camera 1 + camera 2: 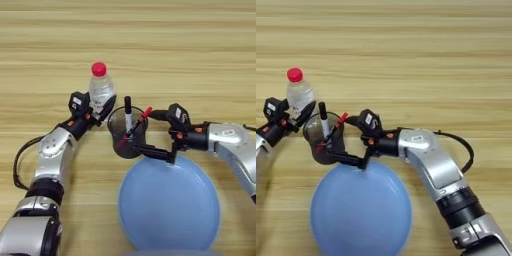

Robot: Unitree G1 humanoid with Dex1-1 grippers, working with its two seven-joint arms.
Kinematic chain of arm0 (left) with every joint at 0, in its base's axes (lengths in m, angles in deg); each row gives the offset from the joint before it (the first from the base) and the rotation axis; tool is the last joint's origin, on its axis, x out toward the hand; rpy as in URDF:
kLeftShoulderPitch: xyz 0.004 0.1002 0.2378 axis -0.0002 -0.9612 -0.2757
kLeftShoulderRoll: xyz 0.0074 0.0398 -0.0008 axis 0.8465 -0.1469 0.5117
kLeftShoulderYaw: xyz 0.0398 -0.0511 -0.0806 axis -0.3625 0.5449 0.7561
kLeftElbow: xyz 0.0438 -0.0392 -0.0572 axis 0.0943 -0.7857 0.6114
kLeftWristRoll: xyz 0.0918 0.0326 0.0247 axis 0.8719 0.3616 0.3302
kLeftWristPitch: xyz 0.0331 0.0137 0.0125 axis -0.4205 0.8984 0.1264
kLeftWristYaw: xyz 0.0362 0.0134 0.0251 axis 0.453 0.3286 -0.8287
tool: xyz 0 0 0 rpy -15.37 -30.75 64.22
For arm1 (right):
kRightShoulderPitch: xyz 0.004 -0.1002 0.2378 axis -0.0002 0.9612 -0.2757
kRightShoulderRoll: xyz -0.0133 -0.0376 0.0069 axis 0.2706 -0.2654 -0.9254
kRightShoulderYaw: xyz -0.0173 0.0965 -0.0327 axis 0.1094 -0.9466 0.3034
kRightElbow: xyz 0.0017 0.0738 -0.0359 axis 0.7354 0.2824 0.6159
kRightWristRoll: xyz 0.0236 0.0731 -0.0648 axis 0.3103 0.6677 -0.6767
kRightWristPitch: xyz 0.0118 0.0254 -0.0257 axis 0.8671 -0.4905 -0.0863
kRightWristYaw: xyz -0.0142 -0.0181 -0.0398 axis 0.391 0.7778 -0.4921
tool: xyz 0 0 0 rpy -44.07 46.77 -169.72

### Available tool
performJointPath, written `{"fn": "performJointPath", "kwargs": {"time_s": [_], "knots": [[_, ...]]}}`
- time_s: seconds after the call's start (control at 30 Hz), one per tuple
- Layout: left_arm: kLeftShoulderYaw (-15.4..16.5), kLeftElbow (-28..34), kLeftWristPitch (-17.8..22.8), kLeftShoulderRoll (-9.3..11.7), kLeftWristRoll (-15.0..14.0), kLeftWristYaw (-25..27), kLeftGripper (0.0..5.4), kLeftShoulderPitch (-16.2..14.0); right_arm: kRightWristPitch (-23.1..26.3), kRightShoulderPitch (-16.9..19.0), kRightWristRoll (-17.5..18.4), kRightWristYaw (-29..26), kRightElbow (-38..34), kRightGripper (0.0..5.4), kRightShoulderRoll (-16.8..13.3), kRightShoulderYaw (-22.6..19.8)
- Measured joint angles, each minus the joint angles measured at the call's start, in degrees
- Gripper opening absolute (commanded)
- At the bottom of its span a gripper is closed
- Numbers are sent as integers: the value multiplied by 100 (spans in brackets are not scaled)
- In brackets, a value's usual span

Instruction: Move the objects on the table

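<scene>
A small clear bottle with a red cap stands upright left of centre. My left gripper is half open around its lower part and hides its base. Just to its right stands a dark translucent cup holding a black-capped pen and a red-capped pen, both leaning out of the rim. My right gripper reaches in from the right and is open. One finger sits by the cup's far right rim near the red cap, and the other lies along the cup's near side.
A large round light-blue plate lies at the near edge, just in front of the cup and under my right gripper's lower finger. The wooden table stretches away behind the objects.
</scene>
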Motion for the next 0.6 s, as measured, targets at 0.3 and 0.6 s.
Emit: {"fn": "performJointPath", "kwargs": {"time_s": [0.3, 0.6], "knots": [[-38, -2, -3, -3, 1, -3, 453, -69, -90, -28, -100, -15, 61, 540, 119, 90], [-43, -3, -3, -8, 0, 11, 536, -110, -142, -125, -190, -1, 301, 540, 259, 137]]}}
